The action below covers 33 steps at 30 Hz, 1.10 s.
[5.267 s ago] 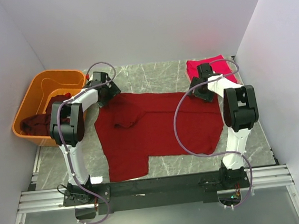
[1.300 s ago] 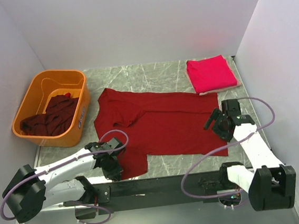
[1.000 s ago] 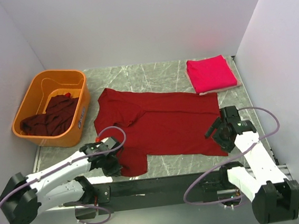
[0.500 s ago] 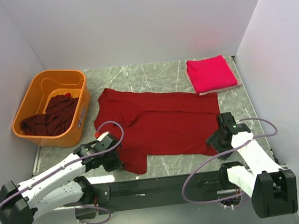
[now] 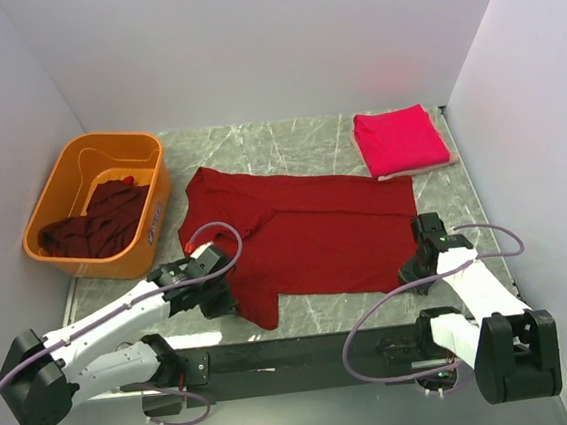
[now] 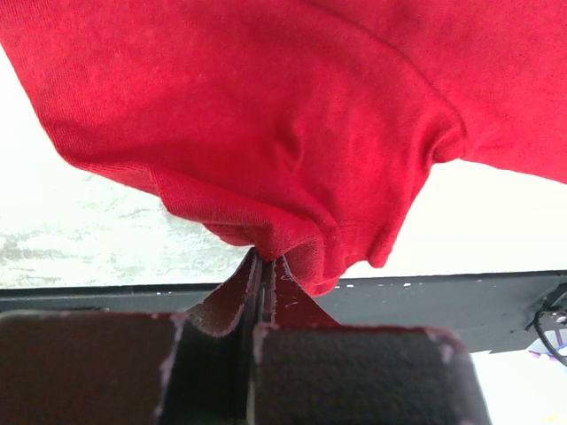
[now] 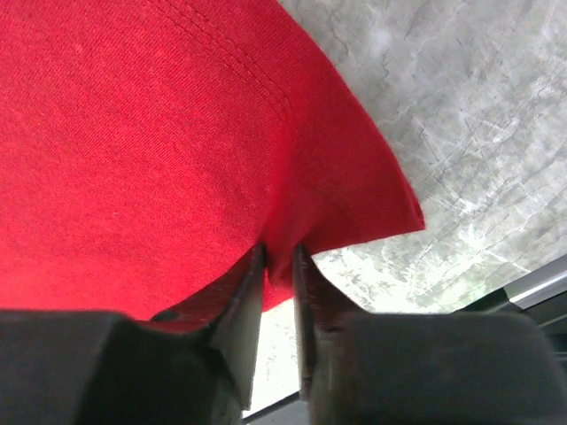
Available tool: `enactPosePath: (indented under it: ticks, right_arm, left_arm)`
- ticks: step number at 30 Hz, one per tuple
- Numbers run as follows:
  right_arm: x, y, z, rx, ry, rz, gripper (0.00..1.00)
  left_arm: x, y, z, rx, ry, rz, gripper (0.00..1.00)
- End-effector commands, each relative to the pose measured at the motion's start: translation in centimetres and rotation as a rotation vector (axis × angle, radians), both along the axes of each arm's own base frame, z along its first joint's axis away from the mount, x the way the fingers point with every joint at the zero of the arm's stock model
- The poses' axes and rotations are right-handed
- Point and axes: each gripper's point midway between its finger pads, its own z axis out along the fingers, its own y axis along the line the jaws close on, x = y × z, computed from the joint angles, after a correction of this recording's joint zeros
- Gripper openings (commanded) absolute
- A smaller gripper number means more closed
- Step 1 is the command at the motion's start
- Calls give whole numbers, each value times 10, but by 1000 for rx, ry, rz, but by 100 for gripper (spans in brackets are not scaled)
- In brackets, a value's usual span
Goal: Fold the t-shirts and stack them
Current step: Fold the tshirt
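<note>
A dark red t-shirt [image 5: 306, 232] lies spread on the marble table. My left gripper [image 5: 223, 303] is at its near left corner, shut on a bunched fold of the hem [image 6: 292, 239], and the cloth rises off the table from the left gripper [image 6: 264, 259]. My right gripper [image 5: 416, 271] is at the near right corner. In the right wrist view the right gripper [image 7: 279, 258] has its jaws closed on the red hem, with cloth filling the narrow gap between them. A folded crimson-pink t-shirt [image 5: 399, 140] lies at the back right.
An orange tub [image 5: 56, 166] stands at the back left with crumpled dark maroon shirts [image 5: 98, 222] inside. The black base rail [image 5: 307, 353] runs along the near table edge, just on the near side of both grippers. White walls close in the left, back and right sides.
The right gripper has come to the near right corner and its jaws have closed on the cloth. The left gripper has crept right and away, bunching the near left flap.
</note>
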Motion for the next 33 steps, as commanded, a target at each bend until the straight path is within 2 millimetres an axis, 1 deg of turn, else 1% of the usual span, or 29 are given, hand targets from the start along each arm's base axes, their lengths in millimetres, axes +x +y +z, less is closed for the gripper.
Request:
enactPosePath:
  ticks: [1, 2, 3, 5, 6, 8, 9, 10, 11, 14, 15, 18, 20, 22, 25, 26, 28, 29, 30, 31, 32, 33]
  right_arm:
    - [9, -4, -3, -18, -23, -3, 20]
    - [9, -5, -2, -26, -19, 5, 16]
    - [12, -6, -1, -30, -23, 9, 10]
    - [14, -6, 2, -33, -30, 31, 4]
    - [19, -5, 7, -30, -44, 46, 2]
    - [19, -7, 10, -41, -24, 69, 1]
    - [23, -7, 15, -44, -33, 76, 0]
    - [24, -7, 17, -47, -31, 83, 0]
    - [26, -7, 18, -49, -29, 103, 0]
    - [33, -8, 23, -57, -42, 116, 0]
    - [37, -8, 26, -61, -51, 117, 0]
    - [46, -9, 33, -72, -63, 134, 0]
    - [53, -10, 36, -78, -73, 151, 0]
    - [64, -12, 44, -92, -97, 161, 0]
    - [77, -13, 53, -109, -124, 179, 0]
    - [82, -12, 57, -111, -139, 185, 0]
    - [88, -12, 57, -113, -139, 205, 0]
    - [93, -12, 62, -115, -147, 211, 0]
    - [93, -13, 62, -121, -133, 222, 0]
    - [93, -14, 58, -124, -108, 236, 0]
    - [97, -14, 61, -126, -113, 245, 0]
    - [98, -13, 60, -122, -105, 253, 0]
  left_arm:
    - [19, -7, 18, -19, -60, -5, 1]
    - [19, -8, 19, -29, -53, -12, 1]
    - [22, -11, 21, -39, -60, -28, 1]
    - [28, -15, 27, -68, -70, -29, 1]
    - [33, -17, 30, -77, -87, -42, 1]
    - [40, -15, 34, -78, -102, -33, 1]
    - [43, -16, 36, -83, -107, -47, 1]
    - [49, -18, 41, -98, -123, -40, 1]
    - [51, -19, 42, -102, -127, -48, 1]
    - [59, -26, 51, -142, -139, -76, 1]
    - [61, -25, 51, -137, -140, -83, 1]
    - [73, -24, 60, -136, -159, -80, 1]
    - [83, -20, 64, -133, -182, -61, 1]
    - [95, -14, 69, -124, -212, -38, 1]
    - [110, -10, 78, -108, -251, -18, 1]
    - [115, -11, 80, -111, -265, -21, 1]
    - [130, -6, 88, -77, -327, 4, 1]
    - [135, -5, 91, -72, -349, 8, 1]
    - [143, -6, 99, -79, -383, 14, 1]
    - [147, -5, 103, -73, -399, 19, 1]
    - [155, 0, 108, -43, -427, 41, 1]
    - [158, 3, 110, -30, -440, 53, 1]
